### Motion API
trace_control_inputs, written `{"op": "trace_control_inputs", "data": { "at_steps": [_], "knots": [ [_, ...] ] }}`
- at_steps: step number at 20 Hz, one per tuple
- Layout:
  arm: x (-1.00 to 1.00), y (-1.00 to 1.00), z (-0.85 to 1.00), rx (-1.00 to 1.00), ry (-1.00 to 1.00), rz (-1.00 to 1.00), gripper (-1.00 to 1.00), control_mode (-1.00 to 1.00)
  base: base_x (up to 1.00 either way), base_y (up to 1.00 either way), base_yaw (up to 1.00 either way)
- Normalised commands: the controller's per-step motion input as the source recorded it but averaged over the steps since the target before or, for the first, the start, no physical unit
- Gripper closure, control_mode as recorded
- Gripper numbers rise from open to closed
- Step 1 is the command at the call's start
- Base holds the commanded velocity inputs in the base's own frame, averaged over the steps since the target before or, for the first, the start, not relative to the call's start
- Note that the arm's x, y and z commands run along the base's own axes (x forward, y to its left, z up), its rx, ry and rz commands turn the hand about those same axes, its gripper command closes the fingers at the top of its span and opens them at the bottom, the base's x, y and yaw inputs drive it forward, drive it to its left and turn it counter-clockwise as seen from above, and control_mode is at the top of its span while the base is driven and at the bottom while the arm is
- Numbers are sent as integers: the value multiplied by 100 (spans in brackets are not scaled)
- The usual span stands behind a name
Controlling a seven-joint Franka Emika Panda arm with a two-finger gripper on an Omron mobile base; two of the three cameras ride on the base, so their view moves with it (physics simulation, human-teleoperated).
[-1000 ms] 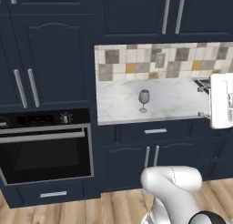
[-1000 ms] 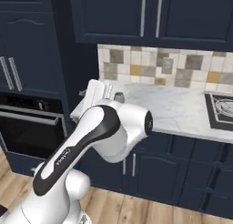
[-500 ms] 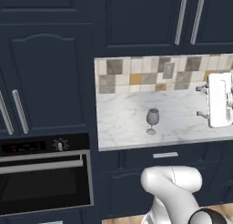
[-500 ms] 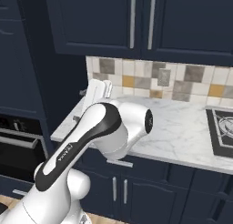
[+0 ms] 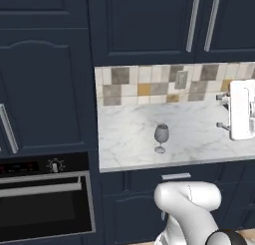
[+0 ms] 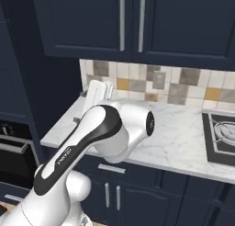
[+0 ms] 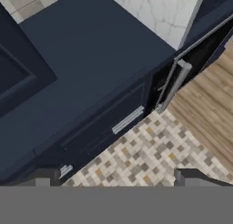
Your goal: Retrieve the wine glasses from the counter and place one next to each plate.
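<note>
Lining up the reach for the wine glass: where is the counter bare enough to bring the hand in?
The white grey-veined marble counter is bare left of the small clear stemmed wine glass, up to the navy tall cabinet, and behind it to the tiled wall. To its right, marble runs free until the black stovetop. Nothing looks crowded.

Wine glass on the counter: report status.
Gripper open, empty. One wine glass upright on the counter, untouched. Nothing standing close around the glass.

one wine glass (image 5: pixel 161 137) stands on the counter (image 5: pixel 129 144), oven (image 5: pixel 45 199) lower left.
</note>
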Motion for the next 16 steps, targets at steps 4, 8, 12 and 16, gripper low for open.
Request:
{"op": "trace_control_inputs", "data": {
  "at_steps": [4, 8, 12, 16],
  "knots": [
    [0, 0, 0, 0, 0, 0, -100, 100, 83, -8, 2],
    [0, 0, 0, 0, 0, 0, -100, 100, 63, -5, 2],
    [0, 0, 0, 0, 0, 0, -100, 100, 37, -18, 5],
    [11, -3, -6, 2, 5, 1, -100, -100, 34, -11, 4]
  ]
}}
